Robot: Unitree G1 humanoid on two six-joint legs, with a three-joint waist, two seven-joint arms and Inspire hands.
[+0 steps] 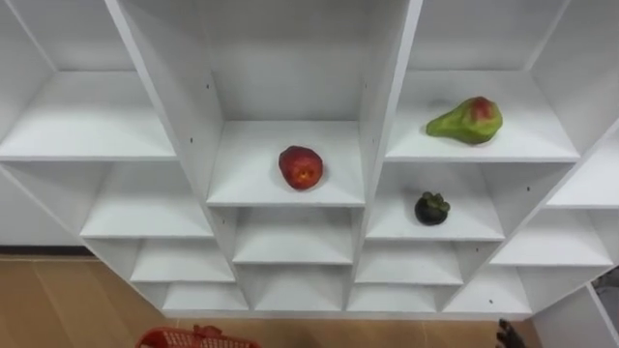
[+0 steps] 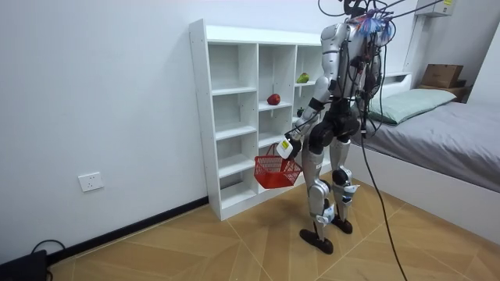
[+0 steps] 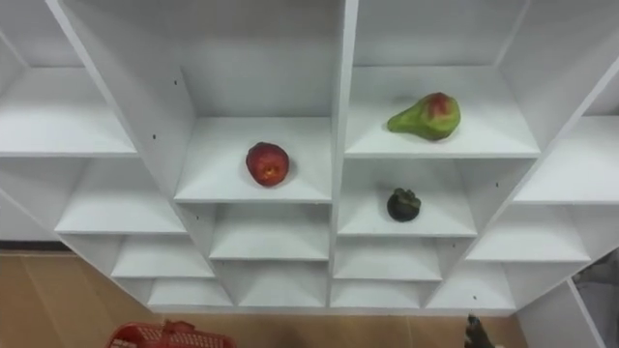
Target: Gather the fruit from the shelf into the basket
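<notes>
Three fruits lie in the white closet point(image 1: 377, 97). A red apple point(image 1: 301, 166) sits on the middle shelf. A green pear with a red blush point(image 1: 467, 121) lies one column to the right and one shelf higher. A dark mangosteen point(image 1: 431, 208) rests on the shelf just below the pear. I stand facing the closet, about an arm's length off. My left hand point(image 2: 287, 147) hangs at hip height, curled round the handle of a red basket point(image 2: 275, 170), whose rim point(image 1: 193, 338) shows at the bottom left. My right hand point(image 1: 505, 333) peeks in at the bottom right, well below the fruits.
The other closet compartments hold nothing. Wooden floor point(image 2: 234, 250) lies in front of the closet. A bed point(image 2: 445, 133) stands to my right at the room view's right, with a box point(image 2: 442, 75) at its far end. A white wall point(image 2: 94, 94) runs left of the closet.
</notes>
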